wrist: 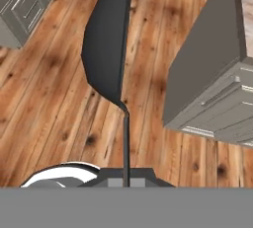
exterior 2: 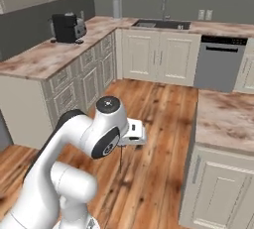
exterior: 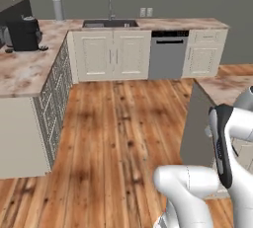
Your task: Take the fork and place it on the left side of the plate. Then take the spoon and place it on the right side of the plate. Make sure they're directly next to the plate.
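Note:
In the hand view, my gripper (wrist: pixel 126 180) is shut on the slim handle of the spoon (wrist: pixel 106 49). The spoon's dark oval bowl points away from the hand, over the wooden floor. From the right base view the spoon (exterior 2: pixel 120 159) reads as a thin dark line hanging below the hand, in mid-air above the floor. It hangs left of the island counter (exterior 2: pixel 223 116). The plate and the fork are out of view.
The island's grey side panel (wrist: pixel 207 59) and white cabinet fronts stand close on the right. An L-shaped counter (exterior 2: pixel 44 57) with a coffee machine (exterior 2: pixel 67 27) runs along the left. The sink (exterior 2: pixel 161 24) and dishwasher (exterior 2: pixel 218 63) are at the back, across open wooden floor (exterior: pixel 123 133).

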